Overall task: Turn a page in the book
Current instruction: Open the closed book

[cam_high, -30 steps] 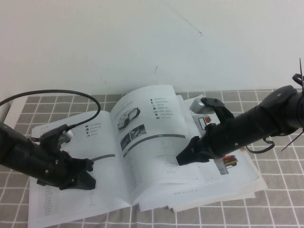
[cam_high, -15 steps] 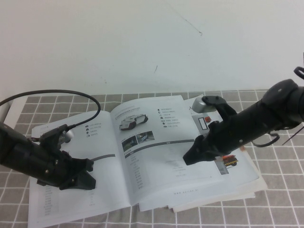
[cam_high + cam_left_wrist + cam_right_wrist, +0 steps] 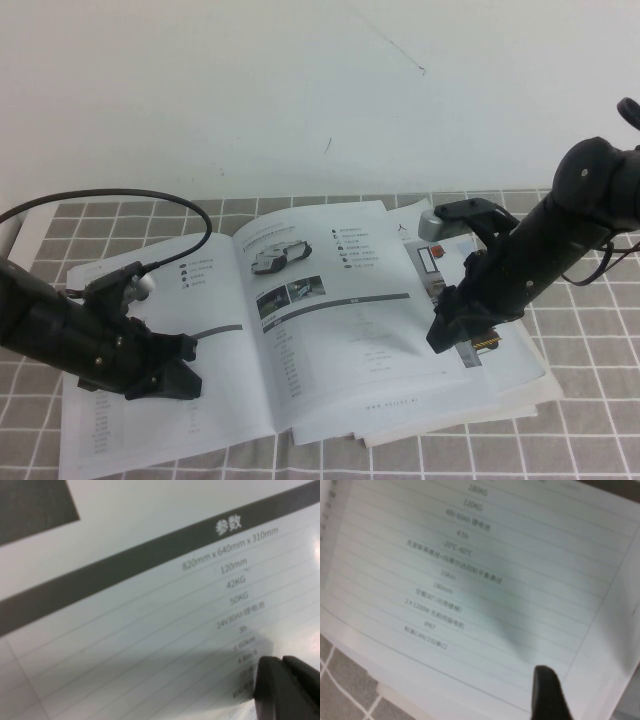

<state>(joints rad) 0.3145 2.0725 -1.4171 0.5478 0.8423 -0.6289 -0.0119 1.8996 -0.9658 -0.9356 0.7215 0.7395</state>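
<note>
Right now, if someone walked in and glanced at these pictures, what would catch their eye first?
The book, a large white catalogue, lies open across the grey checked tablecloth. The page with the robot-vehicle photo lies nearly flat right of the spine. The right gripper hangs over that page's outer edge, and the left gripper rests on the book's left-hand side.

glossy white paper book (image 3: 300, 330), matt grey checked cloth (image 3: 580, 400), black matt arms

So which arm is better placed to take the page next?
Right. The right gripper hangs over the outer edge of the page, which lies flat on the book. The left gripper rests on the book's opposite leaf, pinning it.
</note>
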